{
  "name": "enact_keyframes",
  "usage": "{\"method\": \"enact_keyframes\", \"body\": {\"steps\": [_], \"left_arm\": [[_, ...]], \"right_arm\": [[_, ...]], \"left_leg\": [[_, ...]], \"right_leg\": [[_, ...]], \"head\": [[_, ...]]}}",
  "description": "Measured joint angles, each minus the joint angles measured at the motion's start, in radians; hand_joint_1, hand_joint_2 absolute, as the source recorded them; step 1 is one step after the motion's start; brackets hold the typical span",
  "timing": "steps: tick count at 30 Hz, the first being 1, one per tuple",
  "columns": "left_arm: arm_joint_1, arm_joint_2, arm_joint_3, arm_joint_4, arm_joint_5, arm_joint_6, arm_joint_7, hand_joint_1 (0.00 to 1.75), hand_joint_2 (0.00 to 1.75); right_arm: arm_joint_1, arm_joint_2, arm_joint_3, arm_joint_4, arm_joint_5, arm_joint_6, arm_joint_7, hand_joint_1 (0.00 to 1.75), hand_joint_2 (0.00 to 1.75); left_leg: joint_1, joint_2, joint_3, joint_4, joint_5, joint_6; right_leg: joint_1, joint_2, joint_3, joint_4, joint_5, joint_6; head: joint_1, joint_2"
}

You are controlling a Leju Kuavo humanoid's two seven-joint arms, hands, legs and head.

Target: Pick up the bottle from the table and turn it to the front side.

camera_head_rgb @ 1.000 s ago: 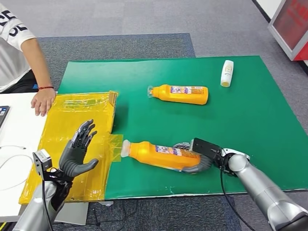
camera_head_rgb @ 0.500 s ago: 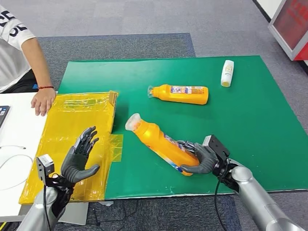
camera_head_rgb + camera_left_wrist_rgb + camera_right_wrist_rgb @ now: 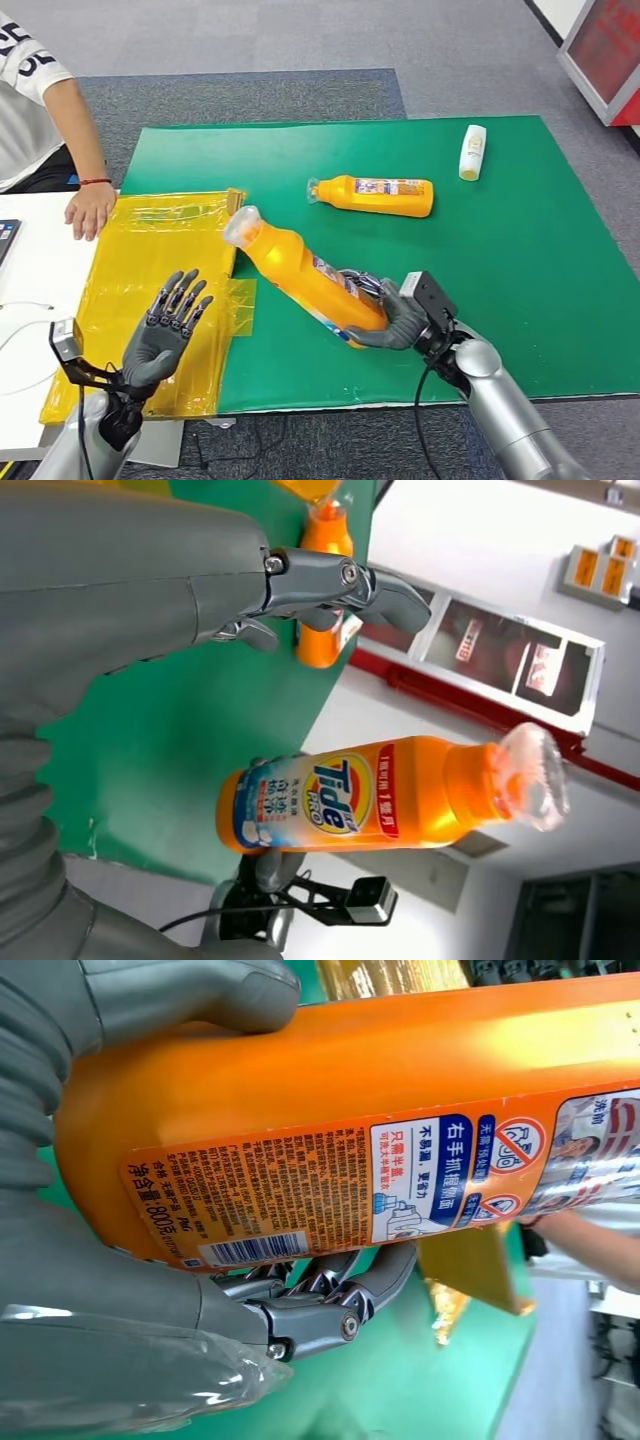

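My right hand [image 3: 392, 318] grips the base of an orange detergent bottle [image 3: 306, 275] and holds it tilted above the green mat [image 3: 528, 250], clear cap pointing up and to the left. The right wrist view shows its back label with a barcode [image 3: 332, 1195] against my palm and fingers [image 3: 324, 1300]. The left wrist view shows the bottle's Tide front label [image 3: 340, 795]. My left hand [image 3: 162, 330] hovers open, fingers spread, over the yellow-taped cardboard. A second orange bottle [image 3: 373, 195] lies on its side farther back on the mat.
A small white bottle [image 3: 472, 152] lies near the mat's far right corner. A person's hand [image 3: 89, 210] rests on the white table [image 3: 38, 280] at the left, beside the yellow-taped cardboard. A red and white cabinet [image 3: 604, 50] stands at the far right.
My right hand has lifted the near bottle off the mat and swung its cap end up and leftward. My left hand has turned slightly and stayed open over the yellow-taped cardboard.
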Motion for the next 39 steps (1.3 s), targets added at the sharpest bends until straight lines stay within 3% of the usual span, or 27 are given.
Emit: {"method": "enact_keyframes", "body": {"steps": [15, 23, 39], "left_arm": [[-0.095, 0.062, -0.042, 0.055, -0.012, 0.037, 0.065, 0.0, 1.75], [-0.16, 0.086, -0.097, 0.058, -0.025, 0.044, 0.072, 0.0, 1.75], [-0.271, 0.089, -0.236, 0.07, -0.013, 0.019, 0.062, 0.0, 1.75]], "right_arm": [[-0.001, 0.08, 0.075, -0.11, 0.272, -0.165, -0.031, 1.75, 1.75], [-0.009, 0.104, 0.111, -0.116, 0.321, -0.194, -0.031, 1.75, 1.75], [-0.057, 0.141, 0.15, -0.089, 0.327, -0.206, -0.031, 1.75, 1.75]], "left_leg": [[0.0, 0.0, 0.0, 0.0, 0.0, 0.0], [0.0, 0.0, 0.0, 0.0, 0.0, 0.0], [0.0, 0.0, 0.0, 0.0, 0.001, 0.0]], "right_leg": [[0.0, 0.0, 0.0, 0.0, 0.0, 0.0], [0.0, 0.0, 0.0, 0.0, 0.0, 0.0], [0.0, 0.0, -0.001, 0.0, 0.0, 0.0]], "head": [[0.0, 0.0], [0.0, 0.0], [0.0, 0.0]]}}
